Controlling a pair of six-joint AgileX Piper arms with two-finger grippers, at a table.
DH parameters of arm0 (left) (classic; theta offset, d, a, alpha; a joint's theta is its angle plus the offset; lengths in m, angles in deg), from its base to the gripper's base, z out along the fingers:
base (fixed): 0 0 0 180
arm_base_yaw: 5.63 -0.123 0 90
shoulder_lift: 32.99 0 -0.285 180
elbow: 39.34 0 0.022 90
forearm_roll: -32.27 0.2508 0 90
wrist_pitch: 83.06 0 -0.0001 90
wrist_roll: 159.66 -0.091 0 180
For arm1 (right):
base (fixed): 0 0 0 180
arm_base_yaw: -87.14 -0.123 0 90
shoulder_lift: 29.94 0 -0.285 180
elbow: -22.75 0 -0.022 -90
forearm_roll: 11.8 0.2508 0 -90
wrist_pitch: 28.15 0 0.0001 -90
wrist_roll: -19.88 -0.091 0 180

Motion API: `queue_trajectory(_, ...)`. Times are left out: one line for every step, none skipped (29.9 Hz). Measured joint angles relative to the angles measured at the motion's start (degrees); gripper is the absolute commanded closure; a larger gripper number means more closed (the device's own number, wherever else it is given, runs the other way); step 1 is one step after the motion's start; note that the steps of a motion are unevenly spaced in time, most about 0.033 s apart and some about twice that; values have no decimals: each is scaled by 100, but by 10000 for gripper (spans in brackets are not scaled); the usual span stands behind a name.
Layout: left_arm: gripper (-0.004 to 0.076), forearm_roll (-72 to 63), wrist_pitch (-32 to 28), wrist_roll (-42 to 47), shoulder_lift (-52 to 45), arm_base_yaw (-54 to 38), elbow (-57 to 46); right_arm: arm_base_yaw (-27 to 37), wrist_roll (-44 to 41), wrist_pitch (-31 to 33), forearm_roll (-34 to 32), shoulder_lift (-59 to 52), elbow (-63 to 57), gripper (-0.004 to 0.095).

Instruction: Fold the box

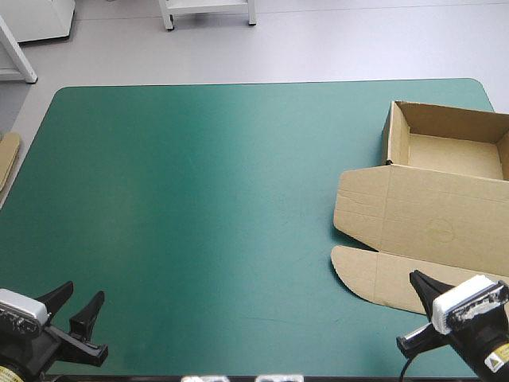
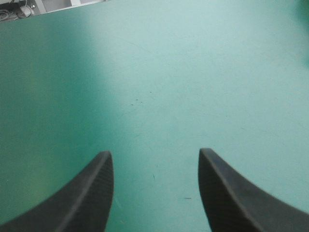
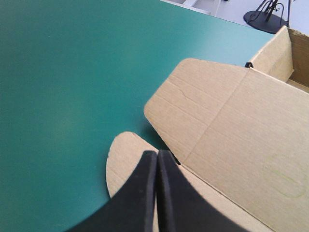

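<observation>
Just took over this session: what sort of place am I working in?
Probably a lab test bench: teal-green table, brown box with lid flat, spare board at the table's left edge.

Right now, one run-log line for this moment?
brown cardboard box: open tray, lid flat, table's right | left gripper: fingers open, over teal-green cover | right gripper: fingers shut, over box's rounded flap

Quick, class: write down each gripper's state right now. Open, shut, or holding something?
Left gripper: open, holding nothing, over the bare teal-green cover.
Right gripper: shut, above a flap of the box, gripping nothing.
</observation>
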Motion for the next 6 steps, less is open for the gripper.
queue_trajectory(340,-79,0,-83,-77,0,-43,0,-41,0,-71,-189,-129,925)
queue_trajectory(340,-125,0,-131,-155,0,-81,0,-70,0,-118,-332,-218,925)
queue_trajectory(340,-182,0,-184,-260,0,-136,0,-99,5,-147,-519,-331,925)
queue_trajectory(340,-208,16,-201,-323,0,-174,0,-138,6,-160,-631,-395,925)
queue_trajectory(340,-223,43,-222,-402,0,-218,-1,-185,27,-174,-751,-459,925)
queue_trajectory(340,-223,95,-234,-474,0,-264,-1,-233,46,-174,-831,-511,925)
